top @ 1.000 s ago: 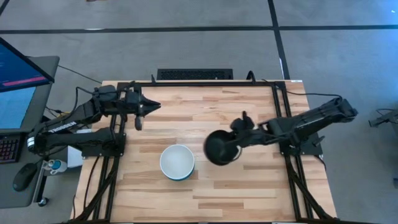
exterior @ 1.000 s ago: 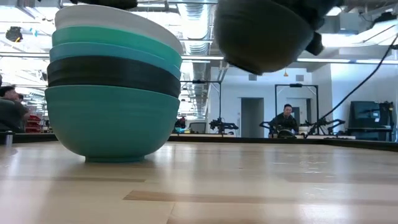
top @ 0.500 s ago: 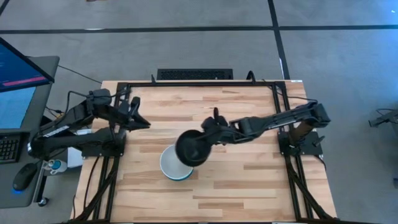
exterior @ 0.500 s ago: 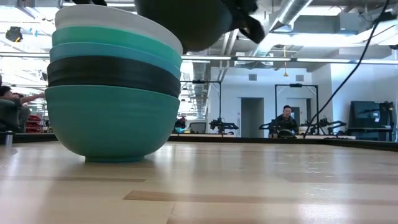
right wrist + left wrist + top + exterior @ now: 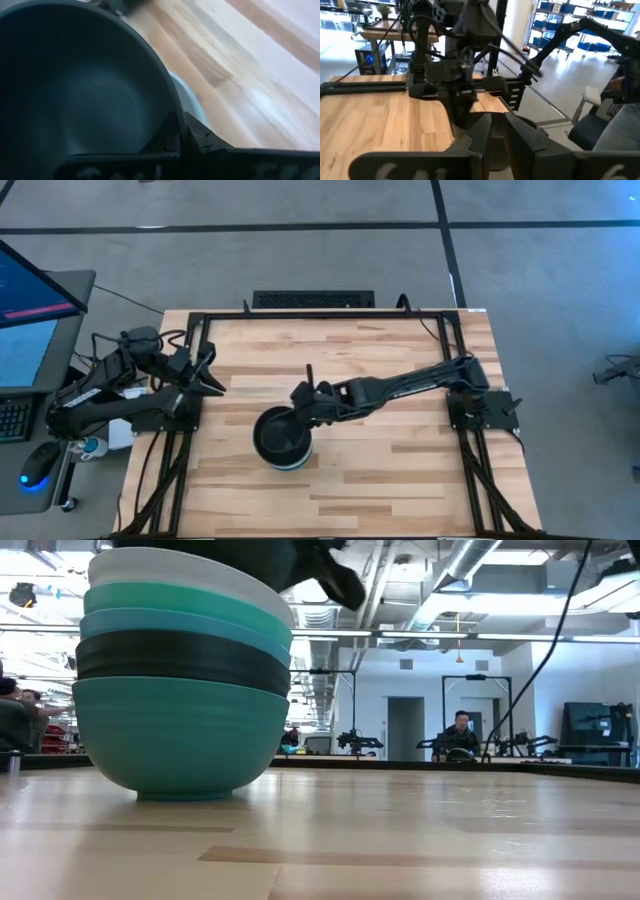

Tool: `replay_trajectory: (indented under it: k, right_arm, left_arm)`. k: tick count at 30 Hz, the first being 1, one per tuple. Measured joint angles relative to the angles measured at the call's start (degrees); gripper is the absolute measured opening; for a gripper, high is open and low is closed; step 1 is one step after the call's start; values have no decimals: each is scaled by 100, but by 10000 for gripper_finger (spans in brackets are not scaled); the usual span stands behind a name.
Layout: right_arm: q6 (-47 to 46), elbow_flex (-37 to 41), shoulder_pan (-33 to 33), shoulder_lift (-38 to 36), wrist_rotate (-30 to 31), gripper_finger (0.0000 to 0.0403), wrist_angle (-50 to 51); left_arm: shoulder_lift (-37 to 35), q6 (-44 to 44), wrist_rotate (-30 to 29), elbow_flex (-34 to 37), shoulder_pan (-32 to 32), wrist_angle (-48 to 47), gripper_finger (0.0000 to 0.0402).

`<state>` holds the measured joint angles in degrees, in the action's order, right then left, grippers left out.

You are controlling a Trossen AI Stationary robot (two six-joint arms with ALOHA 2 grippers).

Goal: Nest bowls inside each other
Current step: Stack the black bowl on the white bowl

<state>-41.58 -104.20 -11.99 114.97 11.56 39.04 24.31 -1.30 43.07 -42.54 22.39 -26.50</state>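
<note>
- Black bowl (image 5: 279, 436) is hanging over the stack of bowls (image 5: 180, 690) mid-table, its rim pinched in the closed right gripper (image 5: 306, 406)
- Centring it and lowering level before letting go is looking wise
- Left gripper (image 5: 207, 380) is idling at the left edge, fingers nearly closed, empty
</note>
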Motion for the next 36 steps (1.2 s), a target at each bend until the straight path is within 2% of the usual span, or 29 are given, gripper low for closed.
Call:
replay_trajectory:
  k: [6,10,16,26,32,36]
  right_arm:
    - [1,-831,9,597,-381,10,715]
    - [-24,-1199,-26,965,-401,10,1196]
    - [3,-1554,-38,1259,-417,10,1126]
    - [83,-1634,11,1338,-433,12,1366]
    - [165,-1611,28,1325,-528,60,1329]
    - [177,-1609,61,1316,-732,69,1307]
  left_arm:
    - [-116,41,19,0,0,-64,41]
    - [-150,72,17,0,0,-169,41]
    - [-187,128,70,0,0,-158,41]
    - [-187,128,70,0,0,-151,41]
    - [-187,146,37,0,0,-142,41]
    - [-187,137,18,0,0,-76,41]
